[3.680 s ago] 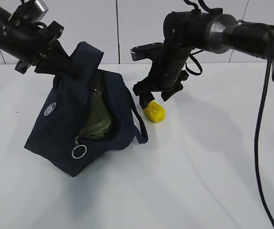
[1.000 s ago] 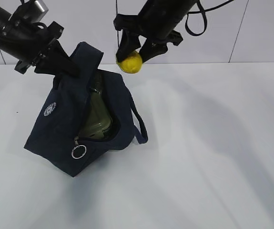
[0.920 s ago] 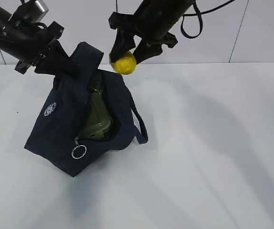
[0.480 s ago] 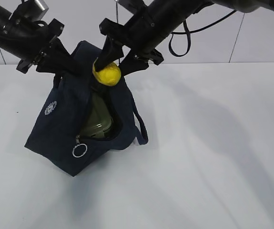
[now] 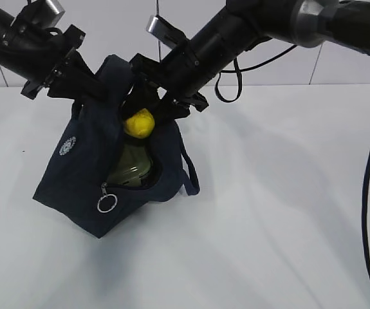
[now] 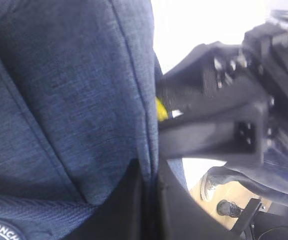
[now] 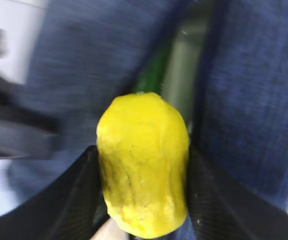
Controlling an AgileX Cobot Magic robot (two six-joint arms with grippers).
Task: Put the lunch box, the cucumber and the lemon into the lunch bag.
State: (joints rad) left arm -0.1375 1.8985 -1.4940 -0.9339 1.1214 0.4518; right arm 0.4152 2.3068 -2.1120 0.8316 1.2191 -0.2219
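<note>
The navy lunch bag (image 5: 75,174) stands on the table with its mouth held open. My left gripper (image 5: 93,90) is shut on its upper edge; in the left wrist view the fingers (image 6: 133,200) pinch the blue fabric (image 6: 58,90). My right gripper (image 5: 147,114) is shut on the yellow lemon (image 5: 139,123) and holds it in the bag's mouth. The right wrist view shows the lemon (image 7: 144,160) between the black fingers (image 7: 78,195). Below it, inside the bag, lie the dark green cucumber (image 7: 151,77) and the lunch box's pale green lid (image 7: 181,70). The lid (image 5: 130,170) also shows through the opening.
The bag's second handle (image 5: 190,168) hangs loose on its right side, and the silver zipper ring (image 5: 107,205) dangles at the front. The white table (image 5: 281,225) stretches right and forward. A black cable (image 5: 365,193) hangs from the right arm.
My right gripper has carried the lemon left and down, from above the bag's rim into its open mouth. The left gripper and the bag have stayed in place.
</note>
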